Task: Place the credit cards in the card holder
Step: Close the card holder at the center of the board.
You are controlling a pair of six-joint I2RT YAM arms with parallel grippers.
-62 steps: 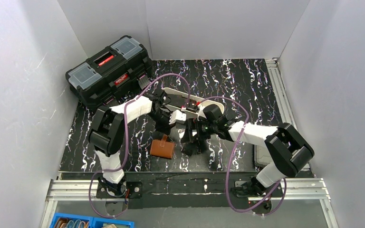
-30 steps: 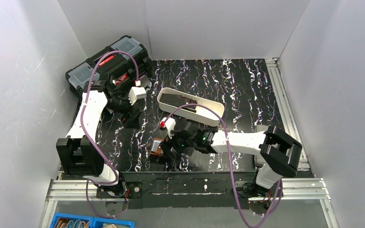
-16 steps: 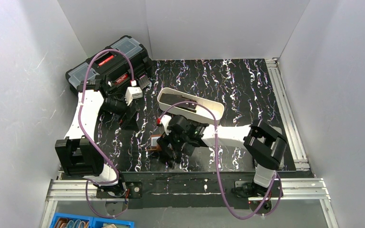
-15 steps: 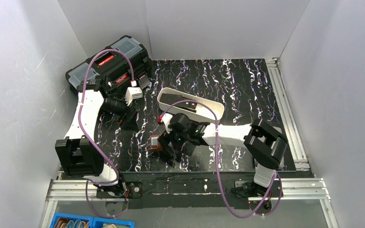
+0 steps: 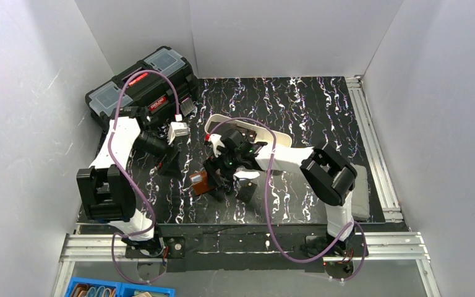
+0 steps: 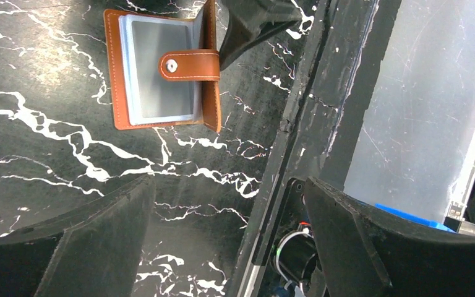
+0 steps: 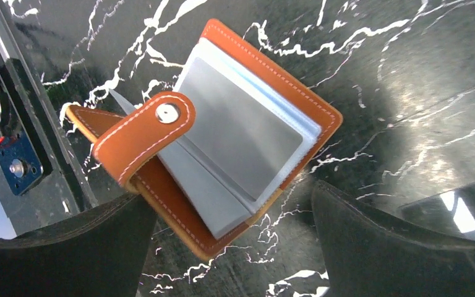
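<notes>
Card holder (image 7: 312, 114): open, strap (image 7: 141, 135) across sleeves (image 7: 241, 142).
Right gripper (image 7: 232, 210): spread wide over it, perhaps to pin it.
Left gripper (image 6: 226, 192): spread, empty.

Black toolbox (image 5: 142, 93) far left, white oblong tray (image 5: 215, 117), marbled tabletop (image 5: 309, 105), blue bin (image 5: 99, 289)

Pale grey walls (image 5: 284, 37) enclose a black marbled table (image 5: 312, 105).

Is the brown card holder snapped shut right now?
No, the card holder lies open, its snap strap loose across the grey inner sleeves.
</notes>
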